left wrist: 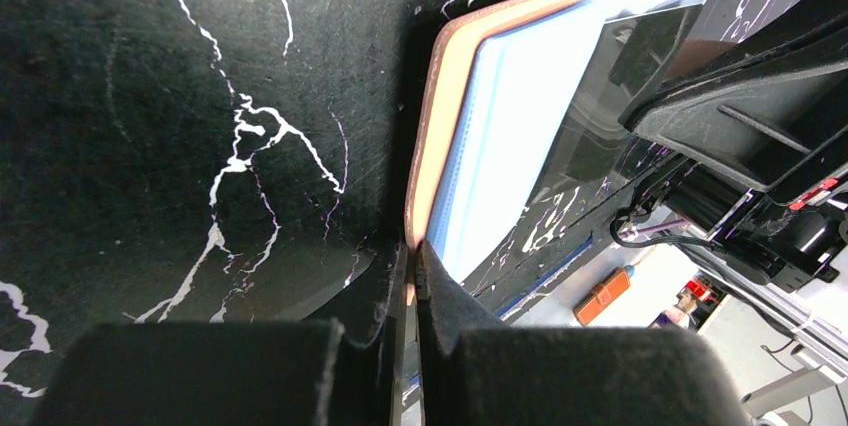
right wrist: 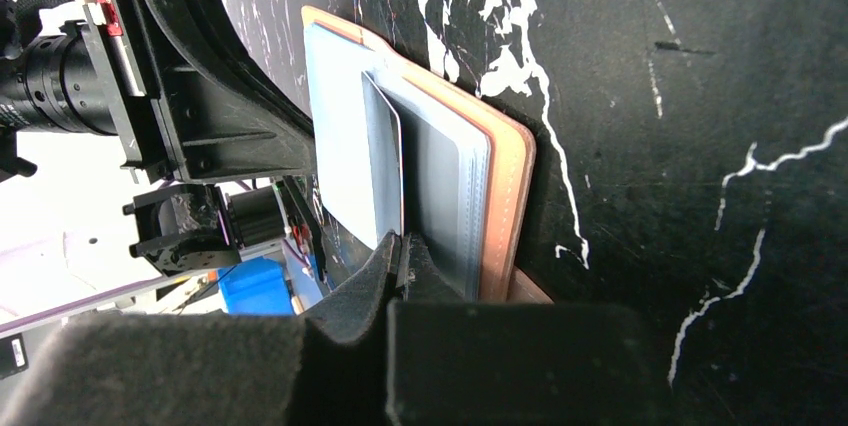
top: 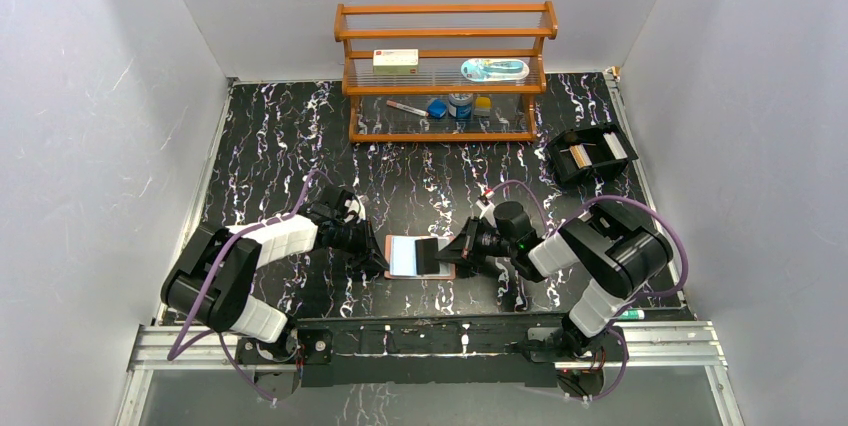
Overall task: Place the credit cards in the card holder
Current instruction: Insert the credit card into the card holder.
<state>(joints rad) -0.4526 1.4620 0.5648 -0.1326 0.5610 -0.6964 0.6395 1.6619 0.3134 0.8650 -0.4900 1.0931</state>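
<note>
The tan-pink card holder [top: 404, 258] lies open on the black marbled table between both arms, bluish sleeves up. My left gripper [top: 381, 252] is shut on its left tan rim; the left wrist view shows the fingertips pinching that rim [left wrist: 415, 264] below the blue sleeves [left wrist: 510, 126]. My right gripper [top: 458, 249] is shut on one of the holder's sleeves, held tilted over the holder's right half. In the right wrist view this sleeve [right wrist: 384, 161] stands edge-on, gripper [right wrist: 403, 246] at its near end. Credit cards [top: 580, 155] sit in a black tray.
The black compartment tray [top: 561, 161] stands at the right, behind the right arm. A wooden shelf rack [top: 446, 71] at the back carries a white box with a red label [top: 395, 60] and small items. Grey walls close in both sides.
</note>
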